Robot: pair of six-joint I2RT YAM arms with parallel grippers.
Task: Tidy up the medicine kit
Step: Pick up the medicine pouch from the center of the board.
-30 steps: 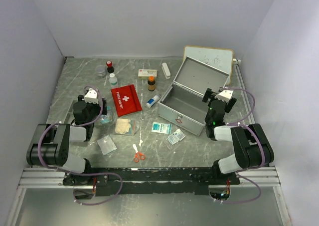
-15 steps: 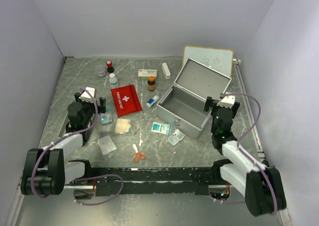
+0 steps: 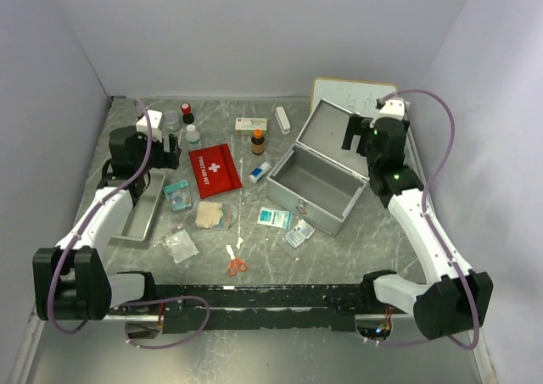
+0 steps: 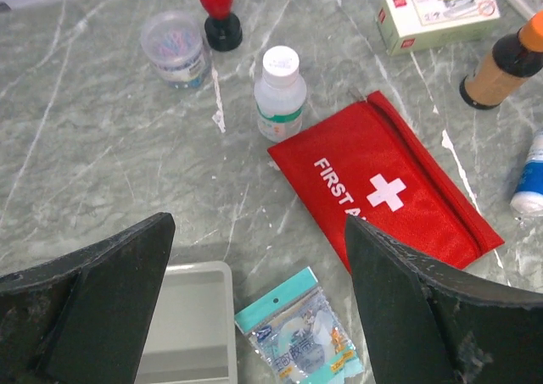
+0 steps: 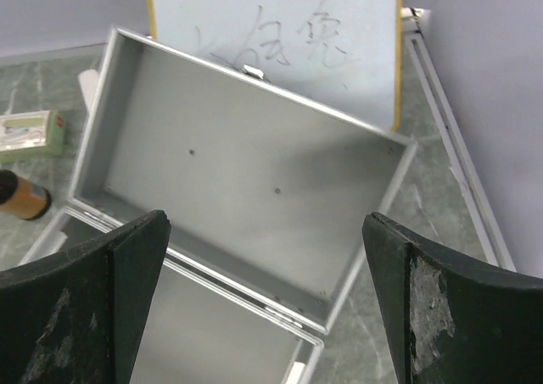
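The medicine kit (image 3: 316, 183) is a silver case standing right of centre, its lid (image 5: 246, 172) tipped back and its inside bare. My right gripper (image 3: 353, 137) hovers over the lid's right end, open (image 5: 267, 248), holding nothing. Above the table at the back left, my left gripper (image 3: 169, 153) is open (image 4: 254, 257) and holds nothing. Under it lie a teal packet (image 4: 301, 337) and the corner of a grey tray (image 4: 191, 316), with a red first-aid pouch (image 4: 386, 185) beside them.
A white bottle (image 4: 280, 91), a red-capped item (image 4: 218, 11), a clear tub (image 4: 176, 49), a small box (image 4: 437, 15) and a brown bottle (image 4: 501, 70) stand at the back. Gauze (image 3: 209, 214), sachets (image 3: 275, 217) and scissors (image 3: 235, 264) lie in front. A whiteboard (image 3: 352, 96) leans behind the case.
Both arms have unfolded from their low rest pose and risen: the left over the grey tray and teal packet, the right over the case's lid. Both grippers stayed open.
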